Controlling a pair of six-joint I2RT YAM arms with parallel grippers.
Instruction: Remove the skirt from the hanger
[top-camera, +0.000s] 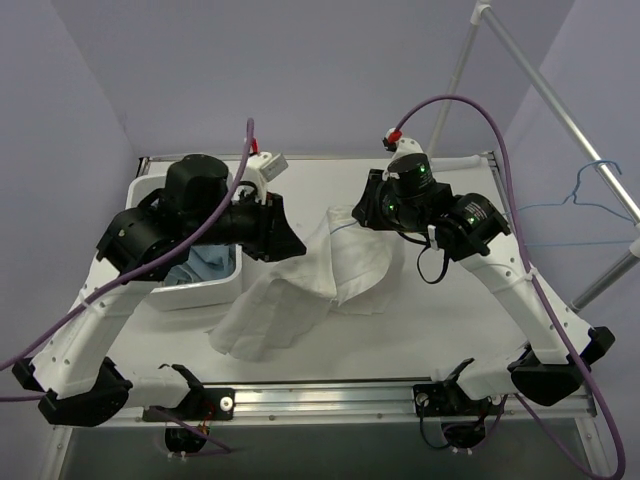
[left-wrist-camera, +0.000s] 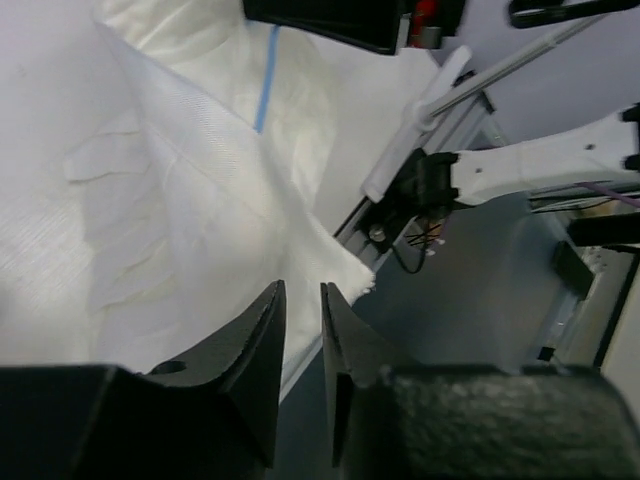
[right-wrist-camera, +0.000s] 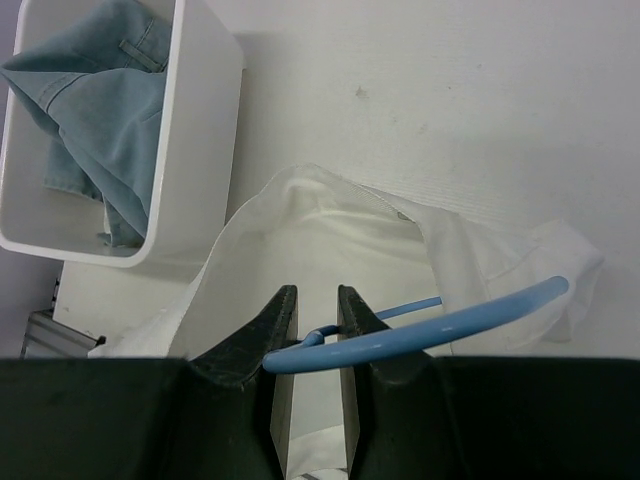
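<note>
Blue plastic hanger (right-wrist-camera: 470, 313) pinched in the right pincer (right-wrist-camera: 315, 300), its bar inside the white fabric skirt (top-camera: 290, 290).
Left pincer (left-wrist-camera: 300, 295) is nearly pressed together, apparently empty, over the skirt's edge above the desk (top-camera: 430, 330). Removal looks undone. A white plastic bin (right-wrist-camera: 205, 140) of blue denim (right-wrist-camera: 95, 100) crowds the left arm.

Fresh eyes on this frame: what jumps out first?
The white skirt hangs crumpled above the middle of the table, between the two arms. Next comes the blue hanger, clamped in the right gripper and held up with the skirt on it. Then there is the white bin at the table's left, holding a blue denim garment.
</note>
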